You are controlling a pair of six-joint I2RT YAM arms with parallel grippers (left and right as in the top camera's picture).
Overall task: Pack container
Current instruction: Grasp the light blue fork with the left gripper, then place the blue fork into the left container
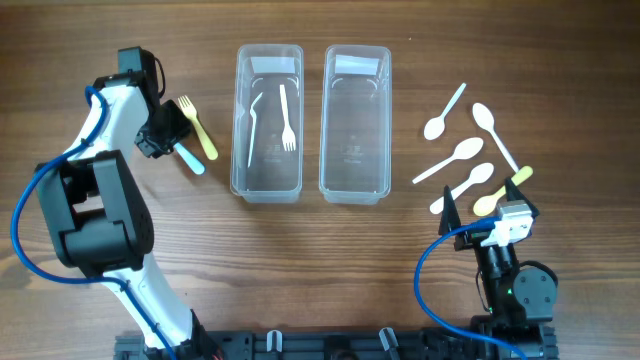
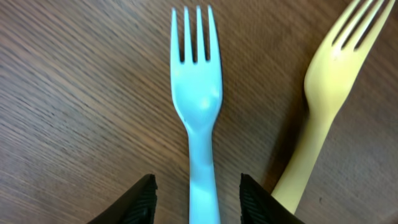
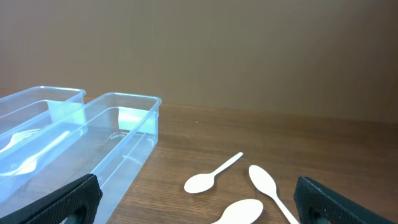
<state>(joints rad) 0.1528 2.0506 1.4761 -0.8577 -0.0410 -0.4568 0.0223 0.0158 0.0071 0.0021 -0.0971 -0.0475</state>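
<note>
Towards the left edge of the worktop (image 1: pixel 60 40), my left gripper (image 2: pixel 198 193) hangs low over the blue fork (image 2: pixel 198 93). Its fingers (image 2: pixel 144 198) are parted and sit one on each side of the handle with wood showing in between. They hold nothing yet. I straddle the narrow handle because it looks the easiest part to pinch. The yellow fork (image 2: pixel 326 81) lies just beside it on the right, close enough that my right-hand finger could nudge it as I close.

Next, in the middle of the worktop nearer the far edge, stands the left container (image 1: pixel 240 120). It holds a white fork (image 1: pixel 287 120) and a second white utensil (image 1: pixel 254 125) lying on its edge, whose type I cannot tell. I judge forks belong here, so the blue one should go in too. The right container (image 1: pixel 385 120) stands just beside it, parallel, and looks empty, probably reserved for spoons.

Towards the right edge, white spoons (image 1: pixel 443 115) lie scattered, with a yellow spoon (image 1: pixel 500 192) nearest the front.

By the near right corner, my right gripper (image 3: pixel 194 202) waits, its fingers (image 3: pixel 68 202) spread wide and gripping nothing. It faces the spoons and containers, a sensible standby while the left arm works.
</note>
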